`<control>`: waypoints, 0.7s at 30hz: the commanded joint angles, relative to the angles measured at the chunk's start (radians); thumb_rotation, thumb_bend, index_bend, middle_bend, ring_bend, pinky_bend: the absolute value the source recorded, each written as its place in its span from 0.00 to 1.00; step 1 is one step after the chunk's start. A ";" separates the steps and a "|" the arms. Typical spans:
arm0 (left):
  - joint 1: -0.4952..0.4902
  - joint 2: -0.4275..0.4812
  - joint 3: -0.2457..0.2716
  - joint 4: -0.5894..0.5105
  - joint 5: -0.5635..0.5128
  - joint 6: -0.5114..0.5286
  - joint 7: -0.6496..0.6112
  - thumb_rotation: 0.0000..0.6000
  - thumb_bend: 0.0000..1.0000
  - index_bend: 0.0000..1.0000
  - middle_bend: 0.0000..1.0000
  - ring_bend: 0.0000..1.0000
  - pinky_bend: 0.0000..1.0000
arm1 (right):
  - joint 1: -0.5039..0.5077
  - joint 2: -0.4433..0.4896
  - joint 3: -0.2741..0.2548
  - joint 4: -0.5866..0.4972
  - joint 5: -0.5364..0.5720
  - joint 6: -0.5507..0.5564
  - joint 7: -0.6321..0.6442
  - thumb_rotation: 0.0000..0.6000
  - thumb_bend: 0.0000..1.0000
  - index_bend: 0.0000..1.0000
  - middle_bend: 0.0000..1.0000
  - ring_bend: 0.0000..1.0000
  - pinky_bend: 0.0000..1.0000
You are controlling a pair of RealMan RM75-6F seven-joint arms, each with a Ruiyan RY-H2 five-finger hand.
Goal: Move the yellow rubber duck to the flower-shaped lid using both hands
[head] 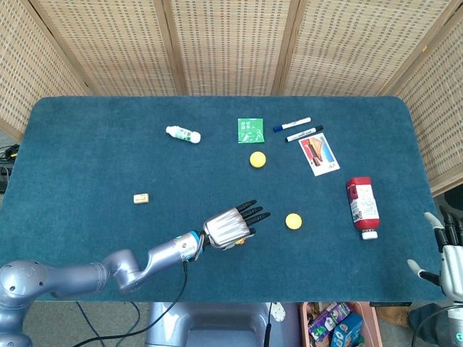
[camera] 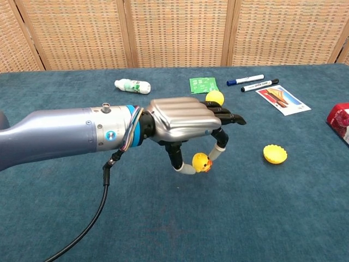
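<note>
My left hand (camera: 188, 123) (head: 231, 228) hovers above the middle of the blue table and pinches the small yellow rubber duck (camera: 201, 162) between its thumb and a finger, the other fingers stretched out. In the head view the duck is mostly hidden under the hand. The yellow flower-shaped lid (head: 293, 221) (camera: 275, 154) lies on the cloth a short way to the right of the hand. My right hand (head: 450, 249) shows only at the lower right corner of the head view, off the table, fingers apart and holding nothing.
A yellow ball (head: 257, 159) (camera: 214, 98), a green packet (head: 250, 130), two markers (head: 298, 129) and a card (head: 319, 154) lie at the back. A white bottle (head: 183, 134) is back left, a red bottle (head: 362, 205) at right, a small beige block (head: 141, 198) at left.
</note>
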 commanded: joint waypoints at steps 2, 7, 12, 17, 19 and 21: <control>-0.028 -0.054 0.019 0.070 0.012 -0.008 -0.033 1.00 0.31 0.57 0.00 0.00 0.00 | -0.003 0.004 0.003 0.003 0.005 0.001 0.011 1.00 0.00 0.00 0.00 0.00 0.00; -0.041 -0.094 0.029 0.119 0.005 -0.016 -0.031 1.00 0.31 0.55 0.00 0.00 0.00 | -0.008 0.009 0.002 0.006 0.004 0.007 0.024 1.00 0.00 0.00 0.00 0.00 0.00; -0.046 -0.117 0.036 0.148 -0.017 -0.031 -0.015 1.00 0.22 0.31 0.00 0.00 0.00 | -0.011 0.012 0.002 0.007 0.005 0.011 0.035 1.00 0.00 0.00 0.00 0.00 0.00; -0.050 -0.102 0.035 0.129 -0.052 -0.054 -0.005 1.00 0.12 0.18 0.00 0.00 0.00 | -0.010 0.011 -0.003 0.007 -0.005 0.010 0.031 1.00 0.00 0.00 0.00 0.00 0.00; -0.046 -0.080 0.034 0.101 -0.055 -0.043 -0.009 1.00 0.05 0.13 0.00 0.00 0.00 | -0.012 0.011 -0.004 0.005 -0.008 0.015 0.029 1.00 0.00 0.00 0.00 0.00 0.00; -0.037 -0.049 0.029 0.063 -0.058 -0.018 -0.021 1.00 0.00 0.05 0.00 0.00 0.00 | -0.013 0.011 -0.005 0.005 -0.010 0.018 0.028 1.00 0.00 0.00 0.00 0.00 0.00</control>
